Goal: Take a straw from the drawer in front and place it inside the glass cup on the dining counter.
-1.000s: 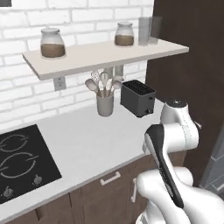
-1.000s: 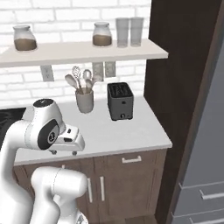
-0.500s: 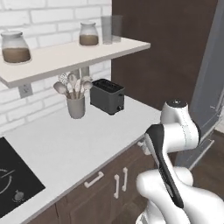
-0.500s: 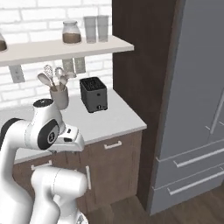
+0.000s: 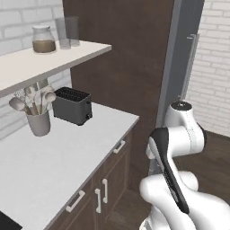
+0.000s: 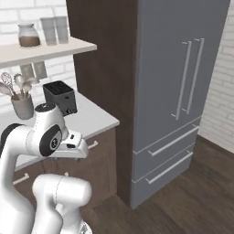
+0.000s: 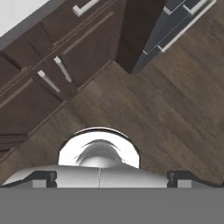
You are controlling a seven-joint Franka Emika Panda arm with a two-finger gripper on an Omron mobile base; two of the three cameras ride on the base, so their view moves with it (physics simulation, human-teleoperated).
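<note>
So far, nothing of the task looked done. The gripper (image 7: 112, 176) hung over bare wood floor (image 7: 175, 100) with its jaws spread fully apart and nothing between them; only the two dark tips at the bottom corners of the hand view marked where it was.

Neither the straw nor the glass cup nor the dining counter appeared anywhere, so I could not say where they lay. The drawer (image 5: 118, 147) meant by the task may have been one of the shallow dark fronts under the white worktop (image 5: 67, 152), the one with a short horizontal silver handle, and it sat closed; at this angle I could not be sure it was the right one. On the worktop stood a black toaster (image 5: 72, 105) and a utensil crock (image 5: 39, 122), with two tall glasses (image 5: 68, 31) and a jar (image 5: 43, 40) on the shelf above. The grey fridge (image 6: 183, 91) rose beside the cabinets.

By my reckoning every step remained: facing the drawer, pulling it open, lifting a straw, carrying it over, and dropping it into the cup.
</note>
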